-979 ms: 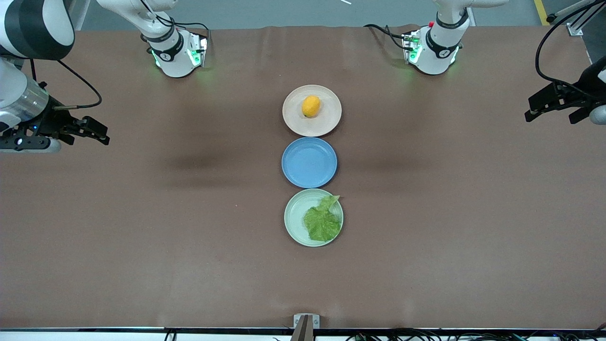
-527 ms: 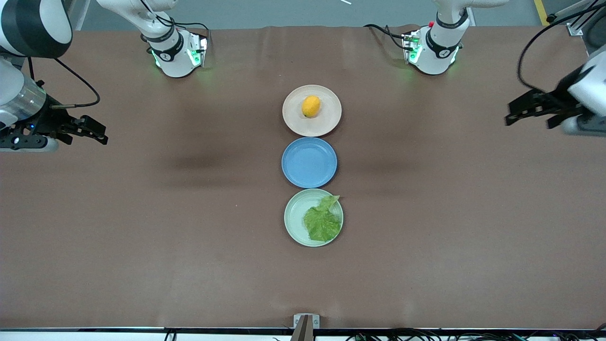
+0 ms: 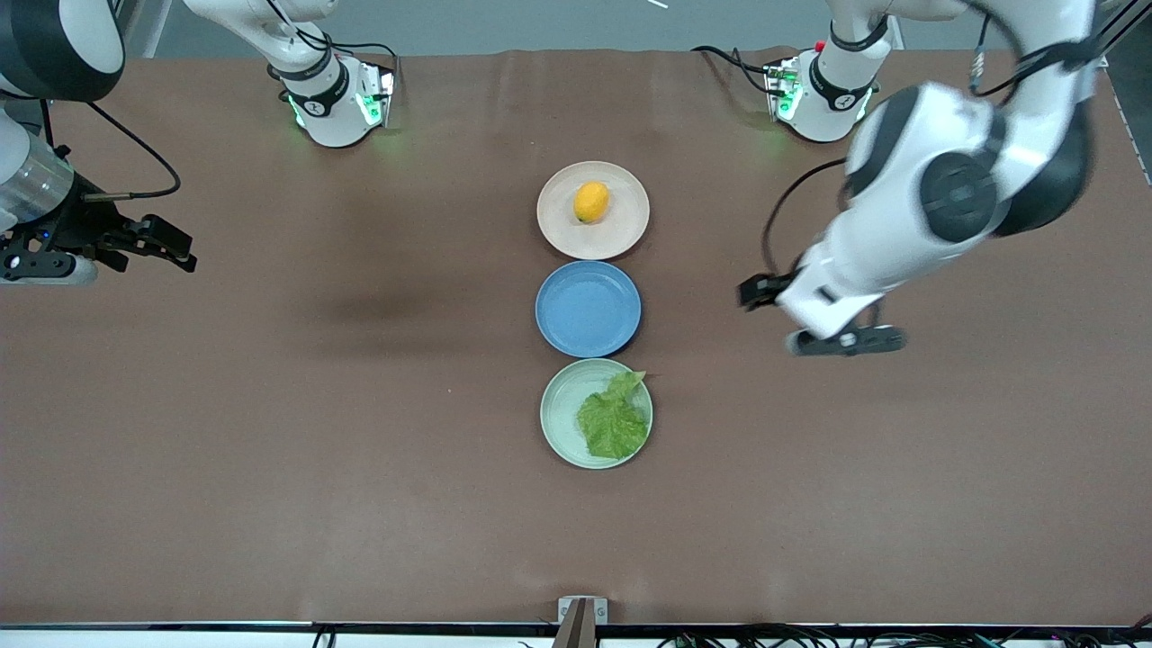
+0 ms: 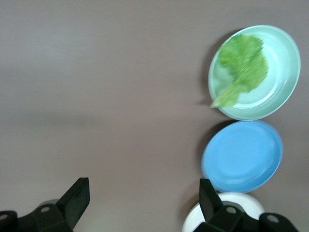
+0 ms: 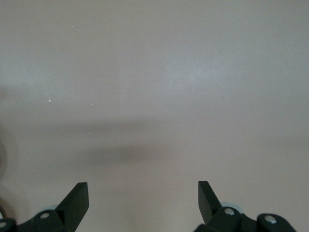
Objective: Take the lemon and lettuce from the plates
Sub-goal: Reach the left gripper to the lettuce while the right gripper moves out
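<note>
Meanwhile the lemon [image 3: 591, 202] sits on the beige plate [image 3: 630, 234], the lettuce [image 3: 614, 419] on the mint plate [image 3: 558, 405], blue plate [image 3: 588, 309] bare, all beside the empty, wide-open left gripper [image 3: 751, 292]; the right gripper [image 3: 175, 249] waits wide open too.

The left arm [image 3: 936, 198] looks smeary, and the beige plate [image 4: 231, 212] is cut off at six o'clock.

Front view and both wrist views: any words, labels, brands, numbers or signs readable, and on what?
None can be read.
Small dark round emblem on each white arm base: too small to read.
Pale beige-pink plate, round blue plate, pale mint green plate, brown table covering: no markings show.
</note>
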Robot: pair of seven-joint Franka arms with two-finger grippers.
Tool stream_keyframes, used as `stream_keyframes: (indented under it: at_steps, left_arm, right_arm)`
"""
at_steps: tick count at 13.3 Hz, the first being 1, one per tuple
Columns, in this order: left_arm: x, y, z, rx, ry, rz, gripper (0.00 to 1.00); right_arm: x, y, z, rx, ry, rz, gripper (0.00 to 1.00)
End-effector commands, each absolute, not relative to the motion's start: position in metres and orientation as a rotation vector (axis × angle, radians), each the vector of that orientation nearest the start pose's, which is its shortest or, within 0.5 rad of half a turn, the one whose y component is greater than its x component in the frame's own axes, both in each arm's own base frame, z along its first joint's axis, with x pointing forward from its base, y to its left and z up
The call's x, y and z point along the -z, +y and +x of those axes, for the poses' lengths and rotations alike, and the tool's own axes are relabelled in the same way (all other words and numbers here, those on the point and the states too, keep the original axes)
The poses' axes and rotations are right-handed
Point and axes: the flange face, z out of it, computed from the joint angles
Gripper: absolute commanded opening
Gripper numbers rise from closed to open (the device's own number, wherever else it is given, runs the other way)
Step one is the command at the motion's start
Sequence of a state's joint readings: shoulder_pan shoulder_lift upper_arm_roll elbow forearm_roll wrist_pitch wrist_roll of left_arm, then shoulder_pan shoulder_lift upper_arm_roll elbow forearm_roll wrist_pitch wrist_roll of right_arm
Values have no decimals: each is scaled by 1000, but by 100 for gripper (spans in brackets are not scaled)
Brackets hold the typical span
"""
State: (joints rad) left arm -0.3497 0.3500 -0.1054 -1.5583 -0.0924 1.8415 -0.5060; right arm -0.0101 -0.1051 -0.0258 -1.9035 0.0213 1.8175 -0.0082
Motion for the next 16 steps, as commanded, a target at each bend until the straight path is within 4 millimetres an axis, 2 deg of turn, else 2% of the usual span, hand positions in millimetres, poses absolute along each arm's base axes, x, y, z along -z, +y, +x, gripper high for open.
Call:
stream_keyframes:
  at_steps: [1,4,7,8,9,11,13,14,16]
  left_arm:
    - [-395,-340,595,-111,-251,-3235,100]
    - [-336,-382,597,-36,-384,-3267,100]
    - [-292,-392,617,106,-555,-3315,100]
    - [-285,-393,626,163,-600,-3332,100]
    - [-277,-395,635,204,-648,-3342,100]
    - [-263,-400,648,258,-718,-3357,100]
    - [-246,-403,652,292,-770,-3367,100]
    - [-240,-408,650,306,-768,-3375,100]
    - [-233,-412,647,295,-763,-3374,97]
  right_arm:
    - [-542,-17,536,13,48,-3127,100]
    - [-522,-16,553,-23,37,-3127,100]
    - [-468,-6,594,-158,12,-3123,100]
    - [-459,-2,595,-195,25,-3108,100]
    - [-457,23,591,-236,40,-3064,100]
    - [-455,63,580,-281,332,-3021,100]
    - [-450,137,557,-299,440,-3035,100]
    - [-448,166,544,-292,508,-3034,100]
    - [-440,240,512,-245,603,-3030,100]
